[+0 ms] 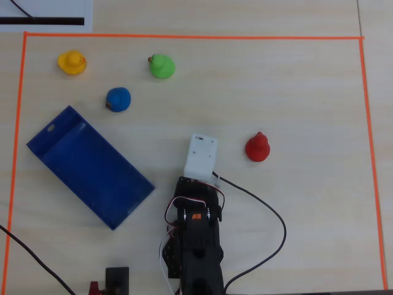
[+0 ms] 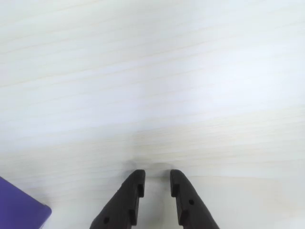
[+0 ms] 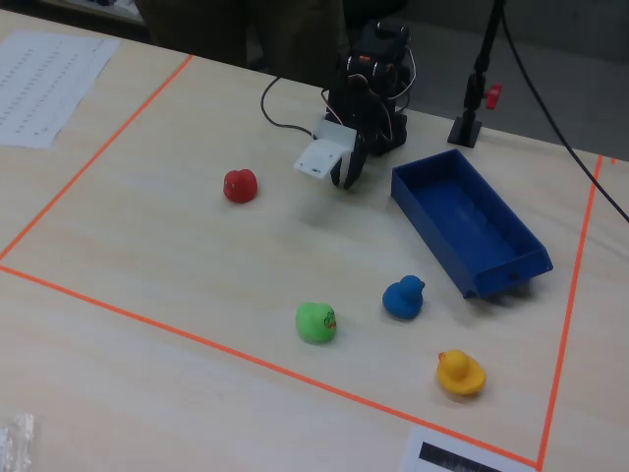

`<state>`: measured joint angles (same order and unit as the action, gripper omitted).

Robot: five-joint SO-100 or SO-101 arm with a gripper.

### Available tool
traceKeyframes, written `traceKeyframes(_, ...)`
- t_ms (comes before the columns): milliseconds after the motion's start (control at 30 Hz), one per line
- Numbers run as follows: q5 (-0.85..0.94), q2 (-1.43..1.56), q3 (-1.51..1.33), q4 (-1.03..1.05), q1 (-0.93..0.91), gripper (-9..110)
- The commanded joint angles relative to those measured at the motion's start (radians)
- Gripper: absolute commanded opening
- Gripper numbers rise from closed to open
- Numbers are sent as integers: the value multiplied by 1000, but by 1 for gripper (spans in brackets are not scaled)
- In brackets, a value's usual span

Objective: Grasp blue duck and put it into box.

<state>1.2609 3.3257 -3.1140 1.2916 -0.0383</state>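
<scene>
- Overhead view: showing four ducks, one each of blue (image 1: 118,99), yellow (image 1: 72,62), green (image 1: 162,66) and red (image 1: 257,147); one box (image 1: 89,166) lying empty, angled, just below the blue duck; arm folded near the bottom edge, well apart from all the ducks; orange tape (image 1: 184,37) framing the area.
- Wrist view: gripper (image 2: 157,183) hanging over bare table, fingers slightly parted, holding nothing; box corner (image 2: 21,210) peeking in at lower left.
- Fixed view: blue duck (image 3: 403,297) sitting just beside the box's (image 3: 470,221) near end, between green (image 3: 316,323) and yellow (image 3: 459,374); nothing blocking the way to it.
</scene>
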Motion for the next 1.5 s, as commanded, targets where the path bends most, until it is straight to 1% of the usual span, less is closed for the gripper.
traceKeyframes(0,-9,-14,3,17,0,5)
traceKeyframes(833,-5,-14,3,17,-3,5)
traceKeyframes(867,6,-14,3,17,2,7)
traceKeyframes(900,31,-14,3,18,12,6)
traceKeyframes(933,71,-14,3,20,18,2)
traceKeyframes(967,71,-14,3,12,18,0)
traceKeyframes(1033,43,-14,3,20,9,1)
traceKeyframes(1100,104,-18,3,15,-25,0)
traceKeyframes(1133,129,-43,12,-35,-41,2)
traceKeyframes(1167,140,-106,52,-95,-58,7)
traceKeyframes(1200,140,-207,132,-156,-69,11)
traceKeyframes(1233,133,-344,247,-192,-71,19)
traceKeyframes(1300,112,-600,528,-178,-63,29)
traceKeyframes(1367,77,-784,770,-149,-20,33)
traceKeyframes(1467,-26,-1000,1037,-109,86,35)
